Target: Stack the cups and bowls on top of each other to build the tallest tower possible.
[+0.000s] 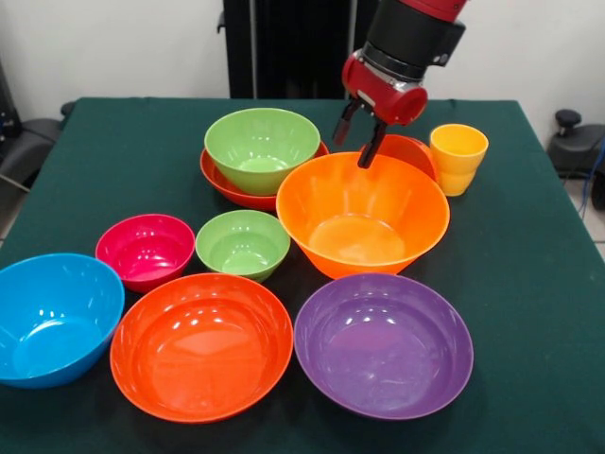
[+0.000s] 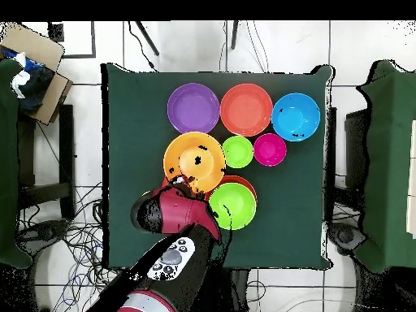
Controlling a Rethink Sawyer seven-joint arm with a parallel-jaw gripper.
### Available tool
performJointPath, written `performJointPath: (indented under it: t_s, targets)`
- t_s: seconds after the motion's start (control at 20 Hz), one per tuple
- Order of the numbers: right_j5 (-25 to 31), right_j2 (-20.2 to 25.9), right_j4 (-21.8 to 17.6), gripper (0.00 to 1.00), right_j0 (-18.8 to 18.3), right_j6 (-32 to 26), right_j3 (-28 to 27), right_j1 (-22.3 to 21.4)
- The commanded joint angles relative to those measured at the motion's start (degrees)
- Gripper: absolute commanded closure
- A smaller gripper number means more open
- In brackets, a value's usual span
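My gripper (image 1: 355, 142) is open and empty, hanging just over the far rim of the large orange bowl (image 1: 362, 213), which stands on the table. Its fingertips (image 1: 365, 159) are level with that rim. The tower is a medium lime green bowl (image 1: 262, 147) nested in a wide red-orange bowl (image 1: 223, 177), left of the gripper. A yellow-orange cup (image 1: 458, 156) stands upright to the right, with a small red-orange bowl (image 1: 408, 151) beside it. In the overhead view the arm (image 2: 180, 213) hides the cup; the orange bowl (image 2: 195, 160) and green bowl (image 2: 231, 205) show.
On the near side stand a small lime green bowl (image 1: 243, 243), a magenta bowl (image 1: 146, 249), a blue bowl (image 1: 52, 317), a large red-orange bowl (image 1: 201, 342) and a purple bowl (image 1: 383, 342), all on the green table (image 1: 529, 265). Black objects stand beside the table (image 2: 390, 162).
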Motion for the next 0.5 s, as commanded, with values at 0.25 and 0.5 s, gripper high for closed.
performJointPath:
  t_s: [0.25, 0.5]
  targets:
    - [0.1, 5.0, -0.8, 0.0, -1.1, 2.1, -4.0, 3.6]
    - [-0.4, 4.7, -0.7, 0.0, -0.9, 2.4, -3.8, 3.6]
